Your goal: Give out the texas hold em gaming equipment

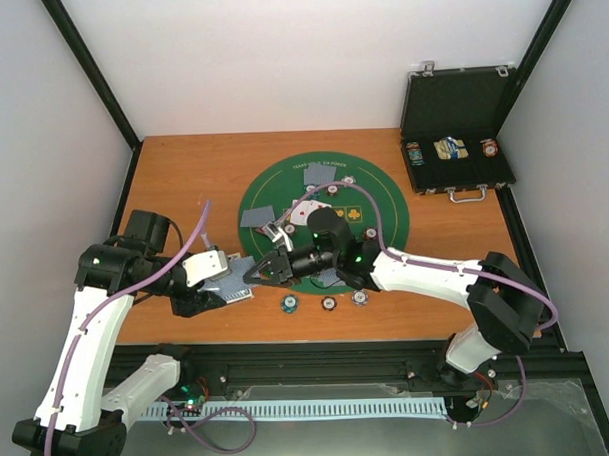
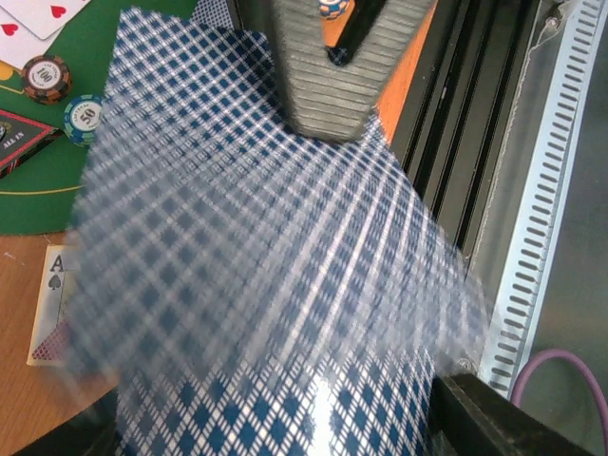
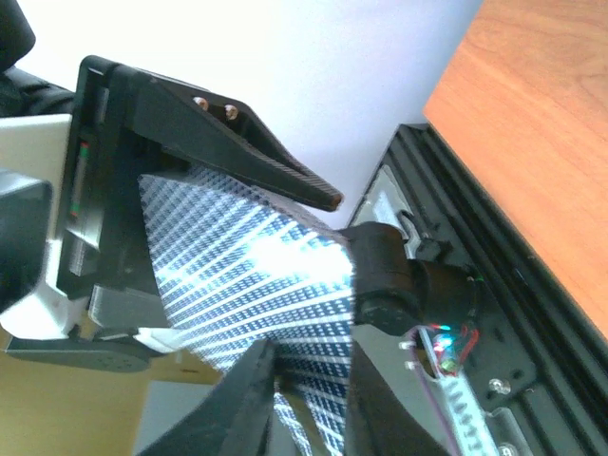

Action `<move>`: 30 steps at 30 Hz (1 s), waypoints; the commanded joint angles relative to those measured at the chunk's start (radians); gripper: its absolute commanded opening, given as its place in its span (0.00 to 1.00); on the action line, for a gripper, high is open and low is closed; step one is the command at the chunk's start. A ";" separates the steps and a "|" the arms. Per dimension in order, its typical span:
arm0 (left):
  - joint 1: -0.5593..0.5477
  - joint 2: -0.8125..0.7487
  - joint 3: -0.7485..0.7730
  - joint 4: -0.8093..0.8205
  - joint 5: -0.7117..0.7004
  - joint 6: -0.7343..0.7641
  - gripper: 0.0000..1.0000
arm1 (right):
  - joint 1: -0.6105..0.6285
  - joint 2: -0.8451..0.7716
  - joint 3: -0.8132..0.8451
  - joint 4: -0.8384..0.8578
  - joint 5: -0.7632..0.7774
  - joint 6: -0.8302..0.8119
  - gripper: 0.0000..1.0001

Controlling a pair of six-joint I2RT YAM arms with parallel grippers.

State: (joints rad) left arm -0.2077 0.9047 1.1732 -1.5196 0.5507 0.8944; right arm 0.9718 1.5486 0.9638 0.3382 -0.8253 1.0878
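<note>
My left gripper [image 1: 214,283] is shut on a deck of blue-plaid-backed playing cards [image 1: 233,289], held over the table's near left. The deck fills the left wrist view [image 2: 285,380]. My right gripper [image 1: 254,275] reaches in from the right and is closing on the top card [image 2: 237,218], which looks blurred and turned against the deck. Its ridged finger [image 2: 323,76] lies on that card. In the right wrist view the card [image 3: 256,275] runs between my fingertips [image 3: 242,408]. Striped poker chips [image 1: 329,303] lie at the near rim of the green felt mat [image 1: 384,200].
Face-down cards [image 1: 257,217] and face-up cards [image 1: 316,206] lie on the mat. Two chips [image 2: 46,78], a black-and-red triangle marker [image 2: 19,142] and a face-up ace [image 2: 49,294] lie below the deck. An open black case [image 1: 456,133] stands at the back right. The black rail [image 1: 389,360] edges the table.
</note>
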 commanded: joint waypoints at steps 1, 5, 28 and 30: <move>0.001 -0.017 0.046 0.001 0.084 0.001 0.13 | -0.033 -0.027 0.000 -0.133 0.050 -0.033 0.12; 0.001 -0.015 0.042 0.001 0.080 0.003 0.13 | -0.053 -0.057 0.011 -0.173 0.048 -0.044 0.03; 0.001 -0.009 0.053 -0.008 0.060 -0.001 0.13 | -0.210 0.447 0.579 -1.014 1.777 -1.164 0.03; 0.001 -0.009 0.052 -0.010 0.059 0.000 0.13 | -0.209 0.507 0.598 -0.964 1.810 -1.200 0.03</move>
State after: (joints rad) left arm -0.2077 0.8986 1.1866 -1.5200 0.5919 0.8944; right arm 0.7498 1.9762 1.5398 -0.6617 0.6056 0.0681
